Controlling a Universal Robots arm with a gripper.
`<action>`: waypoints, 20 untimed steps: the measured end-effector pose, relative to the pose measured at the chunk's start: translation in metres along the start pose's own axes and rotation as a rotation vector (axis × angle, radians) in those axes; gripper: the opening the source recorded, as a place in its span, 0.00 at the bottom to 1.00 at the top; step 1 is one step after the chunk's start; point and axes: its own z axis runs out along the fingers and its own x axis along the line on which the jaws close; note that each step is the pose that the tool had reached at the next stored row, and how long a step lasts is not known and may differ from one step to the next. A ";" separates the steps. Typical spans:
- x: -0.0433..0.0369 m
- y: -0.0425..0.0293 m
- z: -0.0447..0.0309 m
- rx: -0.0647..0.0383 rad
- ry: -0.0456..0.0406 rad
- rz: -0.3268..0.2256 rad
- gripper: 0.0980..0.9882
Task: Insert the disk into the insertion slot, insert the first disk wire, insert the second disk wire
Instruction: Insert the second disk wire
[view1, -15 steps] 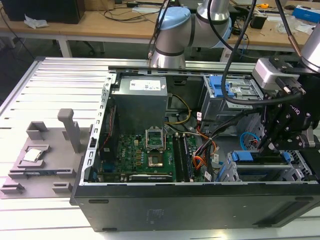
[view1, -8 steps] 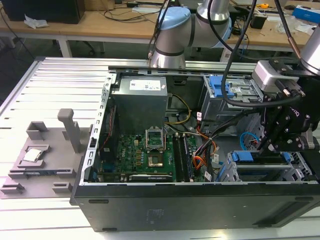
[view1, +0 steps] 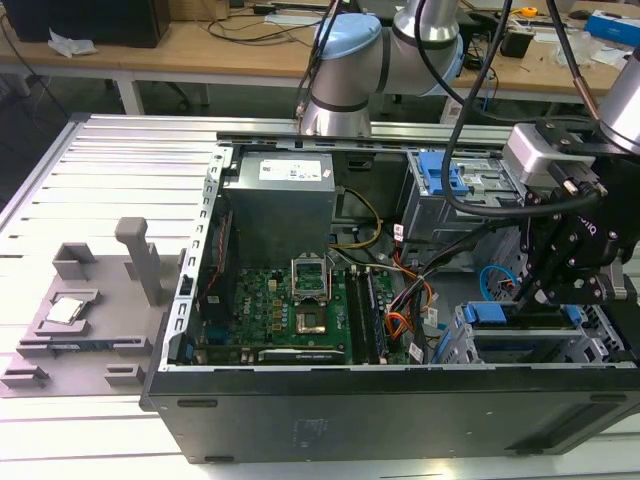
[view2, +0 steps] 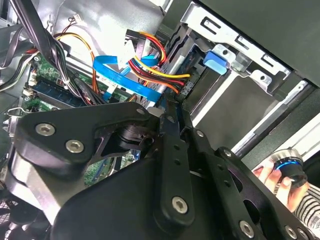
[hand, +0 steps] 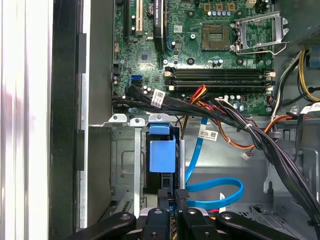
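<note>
We see the black gripper (hand: 173, 196) low inside the open computer case, its fingers (hand: 182, 194) nearly together at the rear edge of the blue-framed grey disk (hand: 162, 152), which sits in the silver perforated sheet-metal insertion slot (hand: 125, 165). The thin glossy light-blue flat cable (hand: 220, 192) loops just beside it.

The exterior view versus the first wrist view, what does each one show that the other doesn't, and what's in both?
In the exterior view alone: the arm's silver and pale-blue joints, the grey power supply box, a grey fixture tray on the slatted table, and a wooden bench behind.

In the first wrist view alone: a close look at the light-blue flat cable's loop, and at the tagged black cable bundle crossing the case.

In both: the green motherboard with its processor socket, the blue carrier tab in the drive cage, and the black gripper.
</note>
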 end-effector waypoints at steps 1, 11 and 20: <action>0.0000 -0.0001 0.0001 0.000 -0.0004 0.000 0.07; 0.0010 0.0010 -0.0227 0.000 -0.0002 0.000 0.16; 0.0019 0.0025 -0.0558 0.000 -0.0003 0.000 0.01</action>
